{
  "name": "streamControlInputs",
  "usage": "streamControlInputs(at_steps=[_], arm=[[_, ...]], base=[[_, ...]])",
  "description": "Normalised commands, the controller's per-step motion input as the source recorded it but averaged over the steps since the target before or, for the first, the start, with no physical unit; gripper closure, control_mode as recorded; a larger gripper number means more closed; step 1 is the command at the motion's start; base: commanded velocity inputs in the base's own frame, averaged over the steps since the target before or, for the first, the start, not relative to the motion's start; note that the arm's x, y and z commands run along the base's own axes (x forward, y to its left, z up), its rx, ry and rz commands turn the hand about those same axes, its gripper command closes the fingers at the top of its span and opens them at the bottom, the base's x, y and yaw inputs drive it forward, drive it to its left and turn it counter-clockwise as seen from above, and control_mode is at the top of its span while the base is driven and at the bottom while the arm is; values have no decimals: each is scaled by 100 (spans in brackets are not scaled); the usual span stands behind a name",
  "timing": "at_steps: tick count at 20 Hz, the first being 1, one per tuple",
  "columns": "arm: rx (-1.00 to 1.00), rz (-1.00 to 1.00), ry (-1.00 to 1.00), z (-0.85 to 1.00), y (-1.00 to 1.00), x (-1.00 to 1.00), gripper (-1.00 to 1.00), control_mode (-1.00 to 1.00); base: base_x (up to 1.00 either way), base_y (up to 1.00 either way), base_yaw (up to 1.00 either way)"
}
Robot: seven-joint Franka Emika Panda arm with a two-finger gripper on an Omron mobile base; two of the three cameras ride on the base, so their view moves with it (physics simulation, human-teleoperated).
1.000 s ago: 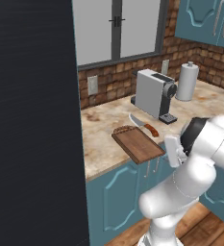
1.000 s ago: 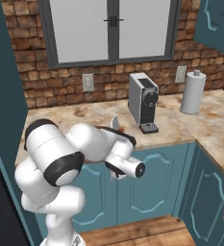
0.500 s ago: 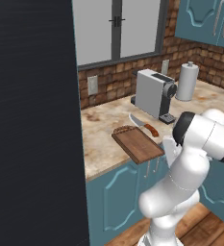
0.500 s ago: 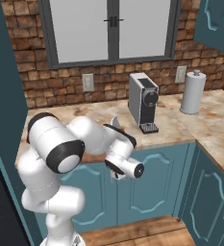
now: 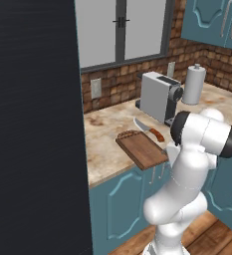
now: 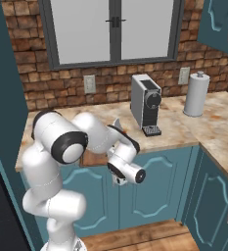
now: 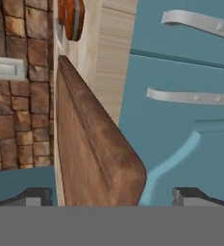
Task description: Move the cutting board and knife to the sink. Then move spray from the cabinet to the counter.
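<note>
Jaws spread wide and empty, one either side of the cutting board (image 7: 96, 153) corner overhanging the counter (image 7: 111, 53).

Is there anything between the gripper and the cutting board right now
Nothing visible stands between them. In the hand view the open gripper looks straight at the near corner of the cutting board, which overhangs the counter edge. The knife lies on the counter just beyond the board, not in the path.

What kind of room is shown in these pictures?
A home kitchen, rendered rather than real. A stone counter over teal cupboards carries a coffee machine, a paper towel roll, and a cutting board with a knife beside it.
</note>
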Motion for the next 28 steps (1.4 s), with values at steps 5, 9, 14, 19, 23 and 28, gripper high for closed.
streamControlInputs(at_steps=[5, 9, 14, 19, 23, 28], arm=[[0, 0, 0, -8, 0, 10, -100, -100], [0, 0, 0, -2, 1, 6, -100, -100], [0, 0, 0, 0, 5, 0, -100, -100], [0, 0, 0, 0, 0, 0, 100, -100], [0, 0, 0, 0, 0, 0, 100, -100], [0, 0, 0, 0, 0, 0, 100, -100]], base=[[0, 0, 0], [0, 0, 0], [0, 0, 0], [0, 0, 0], [0, 0, 0], [0, 0, 0]])
